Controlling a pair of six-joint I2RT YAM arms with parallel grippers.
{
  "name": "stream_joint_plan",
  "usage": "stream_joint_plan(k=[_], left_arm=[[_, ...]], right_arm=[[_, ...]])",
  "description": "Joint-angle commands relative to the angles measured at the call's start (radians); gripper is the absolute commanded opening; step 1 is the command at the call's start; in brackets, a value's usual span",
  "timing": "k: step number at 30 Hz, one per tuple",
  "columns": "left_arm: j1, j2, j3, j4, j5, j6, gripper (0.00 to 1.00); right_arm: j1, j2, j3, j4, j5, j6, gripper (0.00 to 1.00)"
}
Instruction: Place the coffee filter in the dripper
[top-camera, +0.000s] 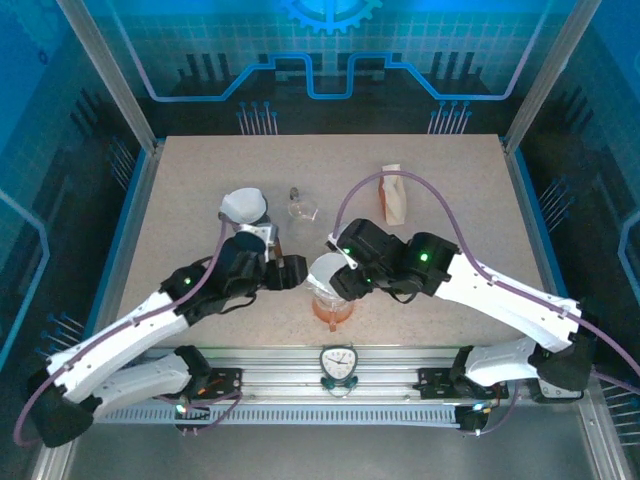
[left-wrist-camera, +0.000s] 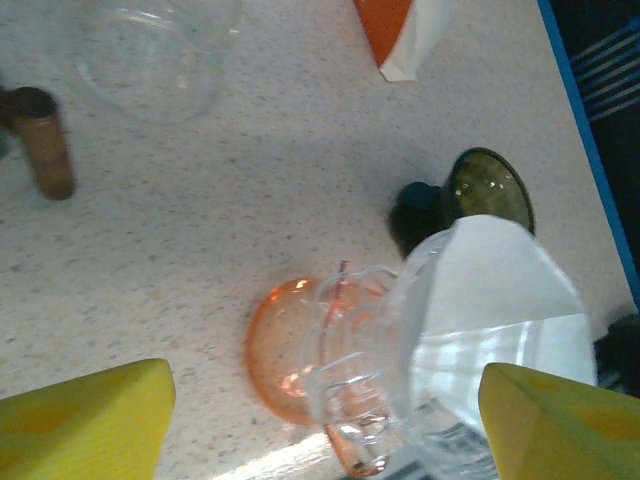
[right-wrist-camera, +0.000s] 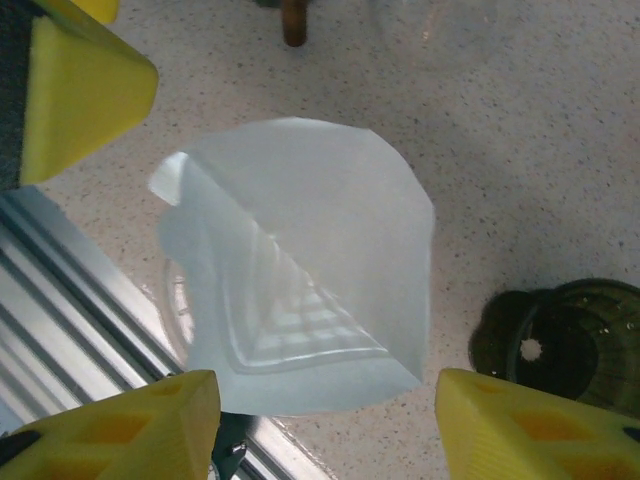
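The right claw (right-wrist-camera: 320, 400) stands with its jaws well apart and clamps nothing. The coffee filter (right-wrist-camera: 300, 250) lies in the gap between its yellow fingers (right-wrist-camera: 110, 430). The filter's lower edge runs close to the near finger, and I cannot tell whether they touch. Directly beneath this claw the filter sits in the mouth of the clear dripper (left-wrist-camera: 330, 370), but it is lopsided, with one flap rising above the rim.

By my reading the step in hand is the release. The next move calls for a straight lift clear without catching that flap, and perhaps a nudge to seat the paper deeper.

Across from it, the left claw (left-wrist-camera: 320, 385) is also spread, its fingers standing to the left of the dripper without closing on it. Contact at its right finger is unclear.

Farther out from the right claw, off to its right side, rests a dark green piece (right-wrist-camera: 570, 340).
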Motion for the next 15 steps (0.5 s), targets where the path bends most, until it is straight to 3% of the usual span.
stream_joint_plan(k=[1, 6, 15], left_arm=[[0.005, 0.096, 0.083, -0.066, 0.102, 0.065, 0.83], [0.005, 0.196, 0.137, -0.118, 0.15, 0.084, 0.84], [0.005, 0.203, 0.135, -0.145, 0.231, 0.121, 0.53]], right_arm=[[-0.03, -0.052, -0.05, 0.055, 0.029, 0.033, 0.61], [-0.051, -0.098, -0.087, 0.058, 0.032, 0.034, 0.62], [-0.104, -0.123, -0.122, 0.06, 0.004, 0.025, 0.62]])
